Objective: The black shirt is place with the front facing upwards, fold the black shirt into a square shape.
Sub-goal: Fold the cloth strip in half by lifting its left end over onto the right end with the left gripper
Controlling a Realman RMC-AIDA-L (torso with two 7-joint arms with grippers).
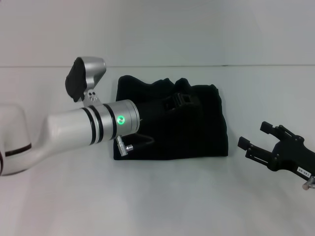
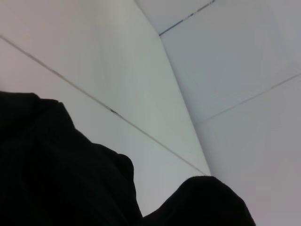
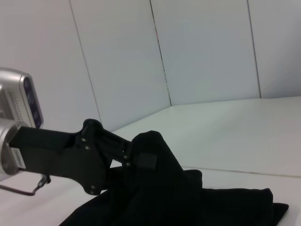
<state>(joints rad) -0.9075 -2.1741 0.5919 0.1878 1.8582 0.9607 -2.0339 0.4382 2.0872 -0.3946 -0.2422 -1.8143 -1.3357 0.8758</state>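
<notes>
We see the black shirt (image 1: pixel 197 132) lying on the white table (image 1: pixel 157 196) as a compact, roughly square dark bundle in the middle of the head view, its near and right edges fairly straight, its far edge lumpy and raised. By our judgement the folding is well along — sleeves and body seem already gathered in — and what is left is to lay down the lifted far part and square up the outline. The left gripper (image 1: pixel 181 101) reaches in over the shirt's upper middle; in the right wrist view its black fingers (image 3: pixel 146 160) are closed together on a raised peak of cloth, pinching it off the pile. The left wrist view shows only dark fabric close up against the pale wall panels (image 2: pixel 225 70). The right gripper (image 1: pixel 256 136) hangs well apart from the shirt on the right, its jaws spread with nothing between them, seemingly idle. As for writing, no chest lettering or neck label shows on the folded cloth; there is a small white tag on the right gripper's body — too small for us to read.
</notes>
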